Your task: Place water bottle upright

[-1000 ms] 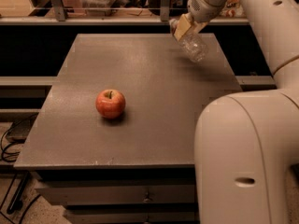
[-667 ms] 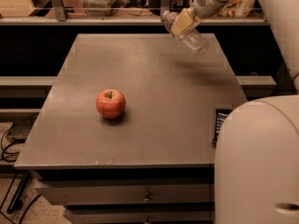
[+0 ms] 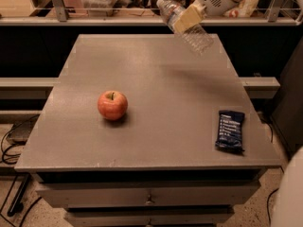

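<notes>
The water bottle (image 3: 185, 26) is a clear ribbed plastic bottle with a white cap. It hangs tilted in the air above the far right part of the grey table (image 3: 156, 131), cap end up and to the left. My gripper (image 3: 188, 18) is shut on the water bottle's middle, its tan fingers (image 3: 191, 14) clamped across it. The white arm reaches in from the upper right. The bottle is clear of the tabletop and touches nothing else.
A red apple (image 3: 112, 105) sits on the table's left middle. A dark blue snack bar (image 3: 230, 130) lies near the right front edge. A shelf with a metal rail (image 3: 94, 18) runs behind the table. Drawers are below the tabletop.
The gripper has lifted the bottle up and to the left, away from the table's far right. The arm's bulk has moved out of the lower right, uncovering the snack bar.
</notes>
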Motion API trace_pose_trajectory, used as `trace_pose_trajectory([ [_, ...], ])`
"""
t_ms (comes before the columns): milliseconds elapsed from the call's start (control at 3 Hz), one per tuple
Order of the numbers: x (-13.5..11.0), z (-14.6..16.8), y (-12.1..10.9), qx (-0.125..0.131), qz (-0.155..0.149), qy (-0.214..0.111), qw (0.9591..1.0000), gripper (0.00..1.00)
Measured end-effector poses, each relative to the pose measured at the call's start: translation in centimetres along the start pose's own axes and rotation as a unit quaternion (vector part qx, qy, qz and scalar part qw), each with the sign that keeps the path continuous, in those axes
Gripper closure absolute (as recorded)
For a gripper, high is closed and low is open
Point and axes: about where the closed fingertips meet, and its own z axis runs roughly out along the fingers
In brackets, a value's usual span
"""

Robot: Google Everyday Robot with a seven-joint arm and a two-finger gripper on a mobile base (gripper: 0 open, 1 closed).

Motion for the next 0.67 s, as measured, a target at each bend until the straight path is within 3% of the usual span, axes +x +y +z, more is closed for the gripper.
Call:
trace_pose_trajectory([
  [667,-0.19,0.84,0.70,-0.003,-0.033,-0.003,0.9995,1.00],
])
